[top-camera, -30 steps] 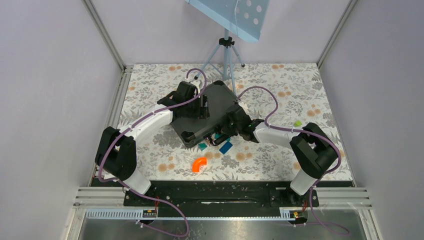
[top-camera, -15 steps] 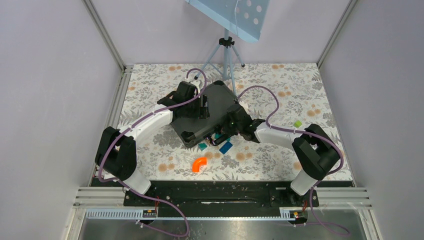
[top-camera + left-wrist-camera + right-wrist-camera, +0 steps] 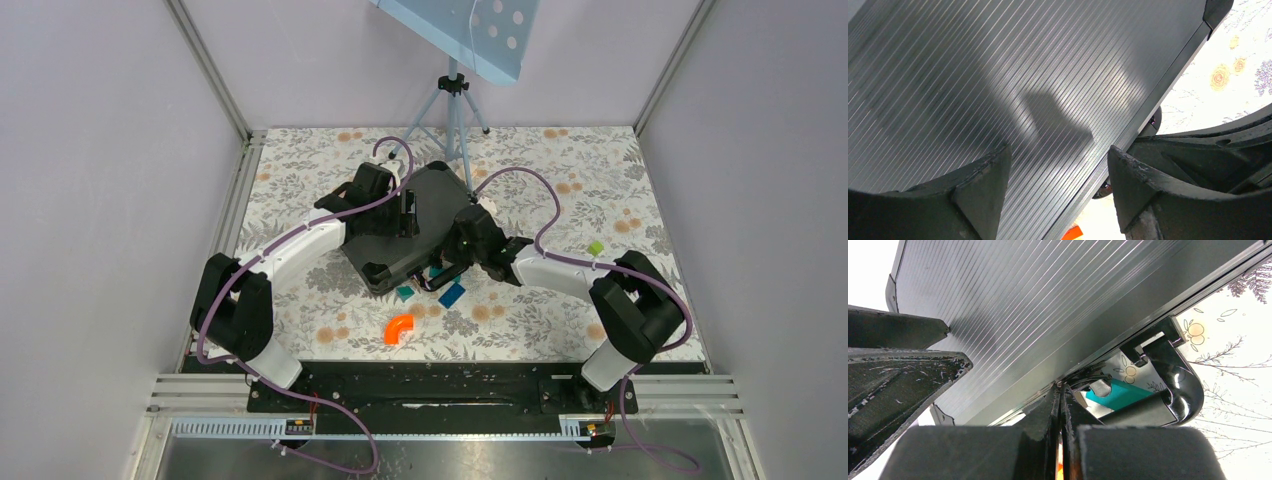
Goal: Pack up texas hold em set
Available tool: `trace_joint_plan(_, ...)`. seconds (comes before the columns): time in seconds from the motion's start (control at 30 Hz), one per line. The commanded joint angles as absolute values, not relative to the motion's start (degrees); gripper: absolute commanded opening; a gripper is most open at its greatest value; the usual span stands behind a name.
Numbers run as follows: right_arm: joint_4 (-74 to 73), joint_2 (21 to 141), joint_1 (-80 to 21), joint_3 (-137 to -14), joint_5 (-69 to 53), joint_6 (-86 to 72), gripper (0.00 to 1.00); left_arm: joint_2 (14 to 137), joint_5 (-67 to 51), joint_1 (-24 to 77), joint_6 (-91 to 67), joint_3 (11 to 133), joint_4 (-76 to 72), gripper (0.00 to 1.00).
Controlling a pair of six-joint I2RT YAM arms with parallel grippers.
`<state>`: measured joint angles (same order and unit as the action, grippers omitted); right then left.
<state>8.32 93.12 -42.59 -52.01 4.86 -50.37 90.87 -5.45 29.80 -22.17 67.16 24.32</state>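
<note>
Top external view: mid-frame sits the briefcase (image 3: 430,205); left end effector (image 3: 408,212) spread apart over it, right end effector (image 3: 446,267) pinched together.

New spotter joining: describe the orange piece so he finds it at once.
Start at the black briefcase in the middle of the floral table. Come toward the table's near edge, past the teal block and blue block beside the case. The orange piece lies there, the only curved, bright orange thing.
</note>
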Motion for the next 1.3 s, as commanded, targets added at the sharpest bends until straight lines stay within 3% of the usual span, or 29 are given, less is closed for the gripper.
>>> trace_joint_plan(0.0, 11.8, 93.0, -42.3, -54.7, 5.2, -50.5, 0.02, 93.5, -5.7, 30.4, -22.0, 66.3, 31.0, 0.70)
trace_joint_plan(0.7, 8.1, 84.2, -42.3, -49.1, 11.2, -48.2, 0.03, 93.7, -5.8, 30.5, -22.1, 66.3, 30.9, 0.70)
trace_joint_plan(1.27, -8.2, 96.1, -42.5, -57.2, 3.2, -53.5, 0.00, 93.3, -6.2, 30.5, -22.2, 66.4, 30.9, 0.70)
